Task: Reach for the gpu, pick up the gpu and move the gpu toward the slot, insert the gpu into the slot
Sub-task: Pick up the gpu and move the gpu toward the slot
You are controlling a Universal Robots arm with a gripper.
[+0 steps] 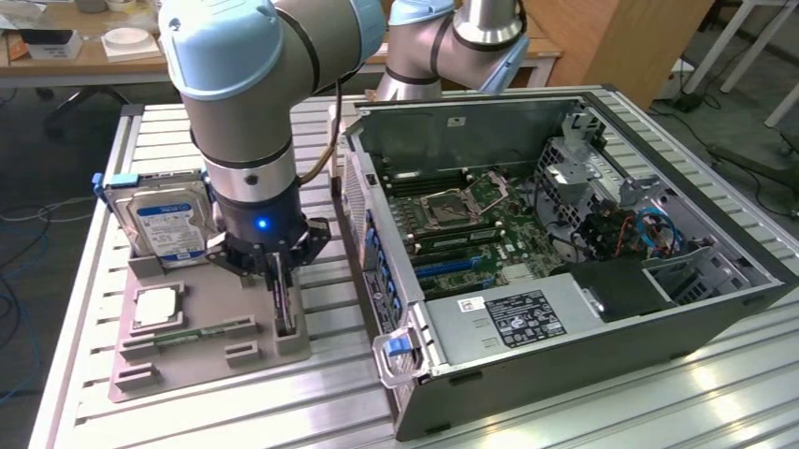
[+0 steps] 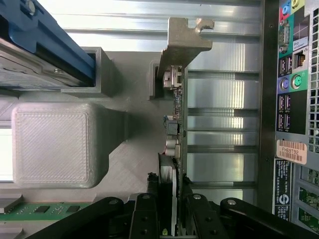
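The gpu (image 1: pixel 286 316) stands on edge in a slit of the grey holder tray (image 1: pixel 187 360), left of the computer case in the exterior view. In the wrist view the gpu (image 2: pixel 177 124) shows edge-on, its silver end bracket (image 2: pixel 182 41) at the far end. My gripper (image 1: pixel 279 279) is down over it. Its black fingers (image 2: pixel 148 214) press on either side of the card, so the gripper (image 2: pixel 171 199) is shut on the gpu. The card's lower edge still rests in the holder. The blue card slots (image 1: pixel 447 267) lie on the motherboard inside the open case.
On the same tray stand a blue-labelled hard drive (image 1: pixel 168 227), a square processor chip (image 1: pixel 156 305) and a memory stick (image 1: pixel 200 333). The open computer case (image 1: pixel 562 309) lies close on the exterior view's right, its rear ports (image 2: pixel 289 89) beside the gpu. Slatted metal table (image 1: pixel 699 402) underneath.
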